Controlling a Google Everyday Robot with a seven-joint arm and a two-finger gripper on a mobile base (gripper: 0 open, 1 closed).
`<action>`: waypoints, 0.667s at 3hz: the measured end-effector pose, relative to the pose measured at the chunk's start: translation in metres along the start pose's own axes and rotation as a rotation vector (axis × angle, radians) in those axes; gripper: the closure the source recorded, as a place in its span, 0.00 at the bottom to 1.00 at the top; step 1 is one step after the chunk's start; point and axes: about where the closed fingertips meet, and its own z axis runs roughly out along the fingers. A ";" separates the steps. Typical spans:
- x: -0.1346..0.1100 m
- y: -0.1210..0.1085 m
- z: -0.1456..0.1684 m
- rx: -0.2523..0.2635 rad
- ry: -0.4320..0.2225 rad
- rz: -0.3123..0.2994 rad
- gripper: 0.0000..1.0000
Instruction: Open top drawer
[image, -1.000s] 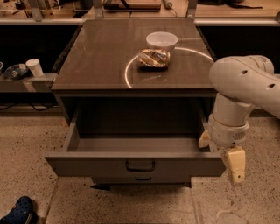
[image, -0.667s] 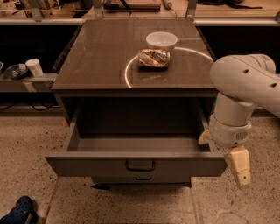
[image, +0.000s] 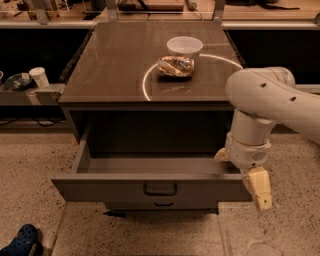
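Observation:
The top drawer (image: 100, 190) of the grey-brown cabinet stands pulled out toward me. Its deep grey box is open and holds nothing that I can see. Its small dark pull handle (image: 160, 189) sits at the middle of the wide front. My gripper (image: 242, 172) hangs from the white arm (image: 260, 95) at the drawer's right front corner, well to the right of the handle. It is open and empty: one tan finger (image: 259, 189) is outside the front panel and the other (image: 221, 155) is by the right side wall.
A clear plastic bowl (image: 184, 46) and a shiny snack bag (image: 175, 66) lie on the cabinet top (image: 110, 65). A lower drawer's handle (image: 163, 204) shows under the open one. A white cup (image: 38, 76) stands on a shelf at left. A blue shoe (image: 20, 241) is at bottom left.
The gripper has drifted slightly to the left, toward the drawer handle. The drawer has stayed pulled out.

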 end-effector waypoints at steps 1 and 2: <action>-0.011 -0.007 0.026 -0.019 -0.018 0.003 0.03; -0.015 -0.004 0.042 -0.054 -0.049 0.000 0.27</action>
